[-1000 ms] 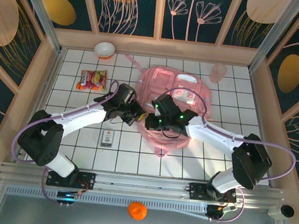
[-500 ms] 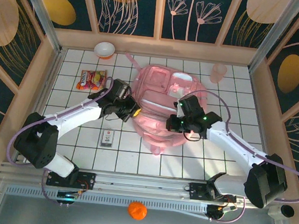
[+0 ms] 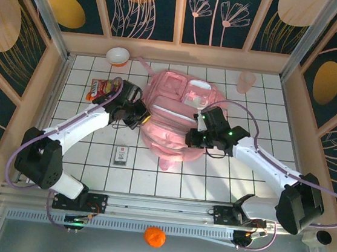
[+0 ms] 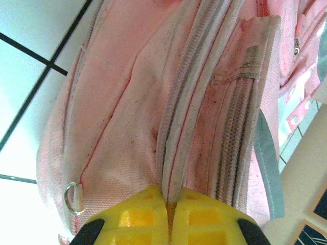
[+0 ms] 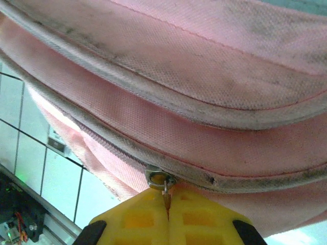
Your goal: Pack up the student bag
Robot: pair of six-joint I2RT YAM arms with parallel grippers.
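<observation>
The student bag (image 3: 180, 106), a large soft pink backpack, lies in the middle of the tiled table. My left gripper (image 3: 140, 115) is at its left side. In the left wrist view its yellow fingers (image 4: 133, 220) are shut on a ridge of light trim (image 4: 176, 168) beside a zipper on the student bag (image 4: 117, 102). My right gripper (image 3: 193, 136) is at the bag's near right edge. In the right wrist view it is shut on a small metal zipper pull (image 5: 162, 179) under the pink fabric (image 5: 204, 76).
A snack packet (image 3: 103, 88) lies left of the bag, and a bowl (image 3: 118, 55) stands at the back left. A translucent pink cup (image 3: 245, 81) is at the back right. A small box (image 3: 121, 155) lies near the front left. An orange ball (image 3: 154, 236) rests below the rail.
The bag has shifted slightly leftward. My left gripper moved up and left with the trim; my right gripper first moved right, then held with the zipper pull.
</observation>
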